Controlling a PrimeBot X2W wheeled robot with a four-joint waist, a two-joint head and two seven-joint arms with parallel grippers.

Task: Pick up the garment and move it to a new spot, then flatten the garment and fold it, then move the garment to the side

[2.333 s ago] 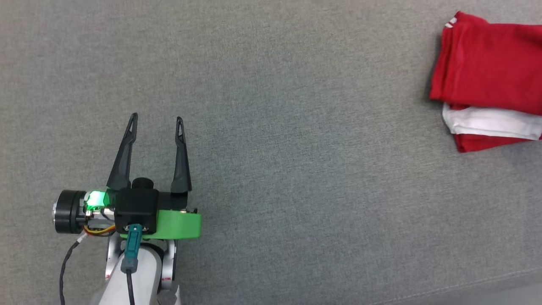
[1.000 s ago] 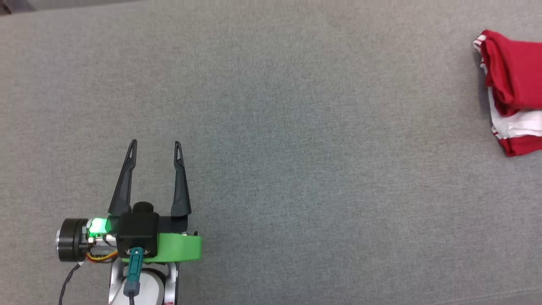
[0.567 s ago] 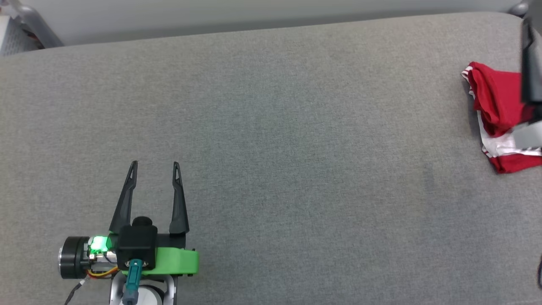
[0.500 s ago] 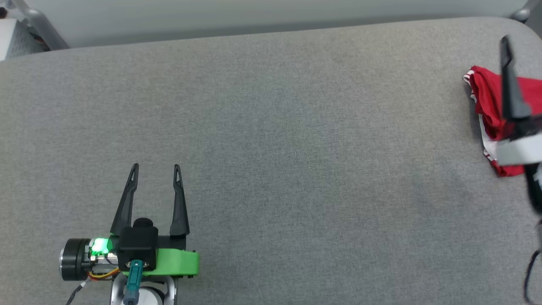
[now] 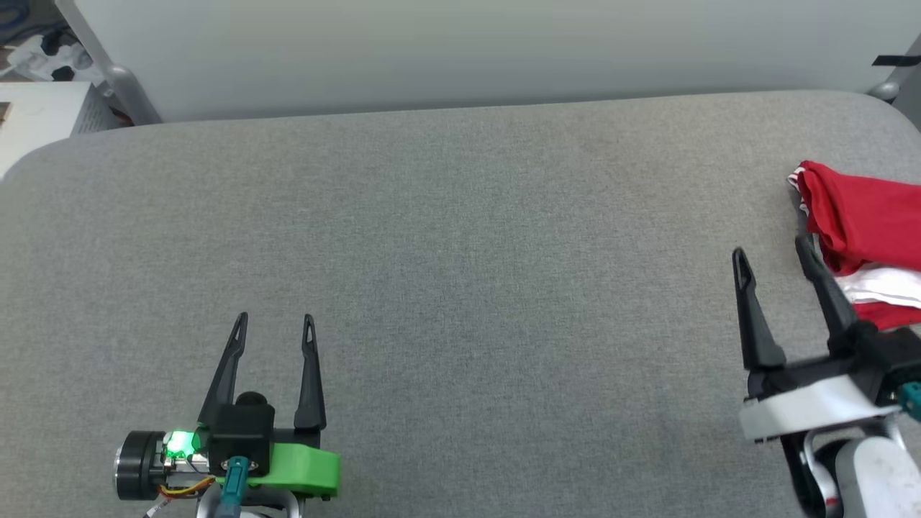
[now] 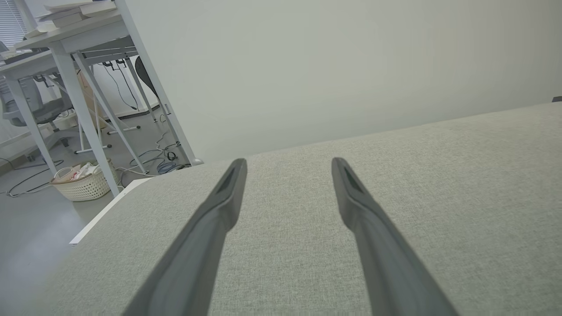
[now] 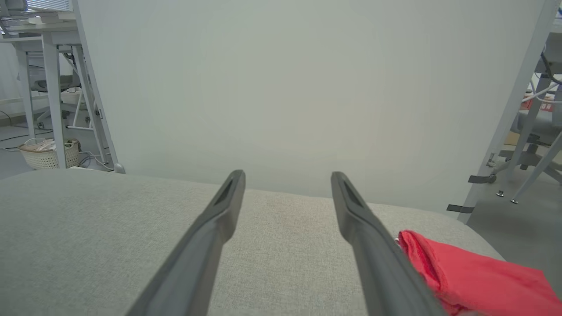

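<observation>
The garment (image 5: 863, 223) lies folded in a red bundle with a white layer showing, at the right edge of the grey surface in the head view; its lettering is hidden. In the right wrist view the garment (image 7: 474, 276) sits at the lower right, just beside my right finger. My right gripper (image 5: 771, 250) is open and empty at the lower right, its fingertips just left of the garment. My left gripper (image 5: 274, 322) stands open and empty at the lower left, far from the garment. Both wrist views show spread fingers (image 6: 228, 193) with nothing between them.
The grey padded surface (image 5: 460, 237) spans the head view, with a pale partition wall (image 5: 460, 50) behind its far edge. Desk legs and a wicker basket (image 6: 81, 182) stand on the floor beyond the left end. Chair legs (image 7: 527, 145) stand off the right end.
The head camera has tilted up, bringing the wall and far edge into view. My right gripper has come away from the garment, which now lies free, and rests open at the lower right.
</observation>
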